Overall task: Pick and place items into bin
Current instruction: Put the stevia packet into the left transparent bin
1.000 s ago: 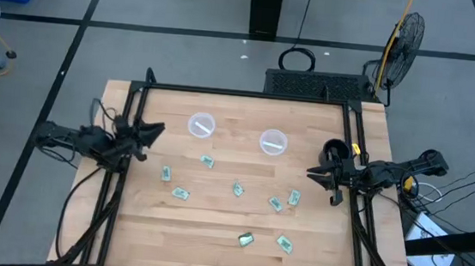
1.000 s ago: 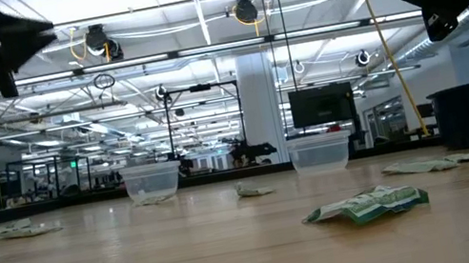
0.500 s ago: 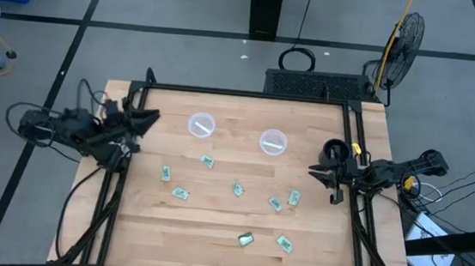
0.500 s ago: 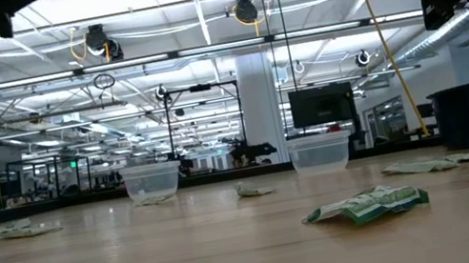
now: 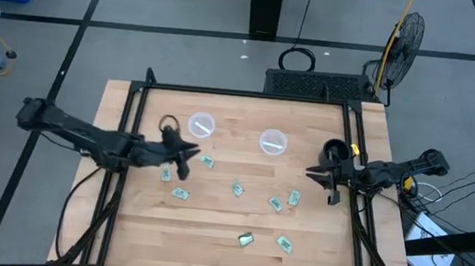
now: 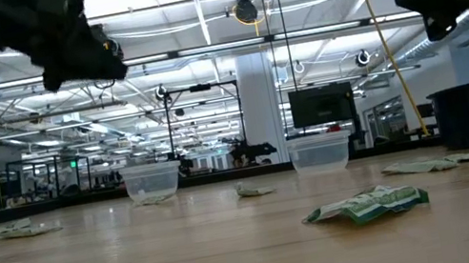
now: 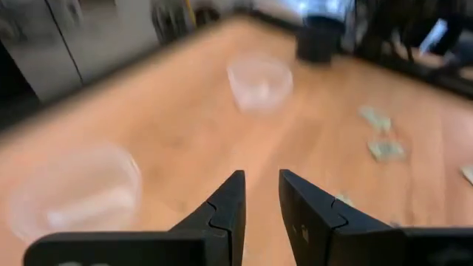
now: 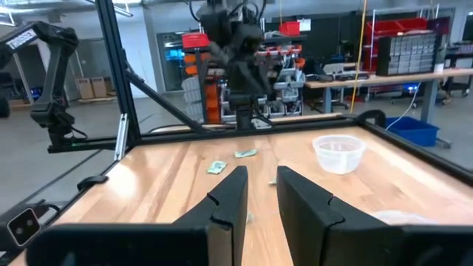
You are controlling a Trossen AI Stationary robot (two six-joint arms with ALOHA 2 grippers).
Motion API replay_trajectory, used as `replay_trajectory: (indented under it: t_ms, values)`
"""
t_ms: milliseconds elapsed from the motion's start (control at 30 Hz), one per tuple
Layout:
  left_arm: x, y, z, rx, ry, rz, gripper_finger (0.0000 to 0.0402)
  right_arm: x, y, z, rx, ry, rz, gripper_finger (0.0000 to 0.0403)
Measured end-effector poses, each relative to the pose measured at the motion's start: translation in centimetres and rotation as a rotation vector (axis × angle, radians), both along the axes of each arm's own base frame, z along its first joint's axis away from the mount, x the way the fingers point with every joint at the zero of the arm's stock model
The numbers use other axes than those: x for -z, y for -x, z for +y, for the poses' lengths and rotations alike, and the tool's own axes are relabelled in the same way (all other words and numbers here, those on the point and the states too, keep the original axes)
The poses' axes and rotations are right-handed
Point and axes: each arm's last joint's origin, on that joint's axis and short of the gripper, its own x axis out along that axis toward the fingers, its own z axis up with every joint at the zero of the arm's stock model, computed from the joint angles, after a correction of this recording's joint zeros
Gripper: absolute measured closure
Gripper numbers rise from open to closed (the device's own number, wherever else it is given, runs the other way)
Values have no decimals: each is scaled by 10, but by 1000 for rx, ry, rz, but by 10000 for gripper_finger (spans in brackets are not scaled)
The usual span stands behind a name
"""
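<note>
Several small pale green and white packets lie flat on the wooden table, among them [image 5: 207,160], [image 5: 166,174], [image 5: 238,188] and a crumpled one [image 6: 368,205]. Two clear cups [image 5: 201,125] [image 5: 273,141] stand toward the far side. My left gripper [image 5: 191,152] [image 7: 261,177] hovers above the table between the left cup and the nearest packets, fingers a little apart, touching nothing. My right gripper [image 5: 312,172] [image 8: 259,174] waits at the table's right edge, also slightly open and holding nothing.
A black cup [image 5: 335,150] stands by the right gripper at the right edge. A black frame [image 5: 249,94] runs along the table's far and side edges. More packets lie near the near edge [image 5: 246,238] [image 5: 285,244]. Bare wood [image 5: 168,239] shows at the near left.
My left arm has swung from the table's left edge, first drawing back and rising, then reaching out toward the right over the table to a spot just near of the left cup. The packets and cups have stayed put.
</note>
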Motion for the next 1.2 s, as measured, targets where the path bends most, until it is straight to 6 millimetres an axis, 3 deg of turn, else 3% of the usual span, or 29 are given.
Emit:
replay_trajectory:
  t_ms: [233,500,967,1200]
  values:
    - [35,10,-3,-42,278,300,314,1,-1,0,0,24,14,332]
    - [51,36,0,-247,436,562,314,2,-2,1,1,34,27,332]
    - [93,25,-7,-406,359,762,314,6,-5,2,0,50,74,332]
    - [101,22,-7,-439,343,794,335,7,-6,2,0,49,86,332]
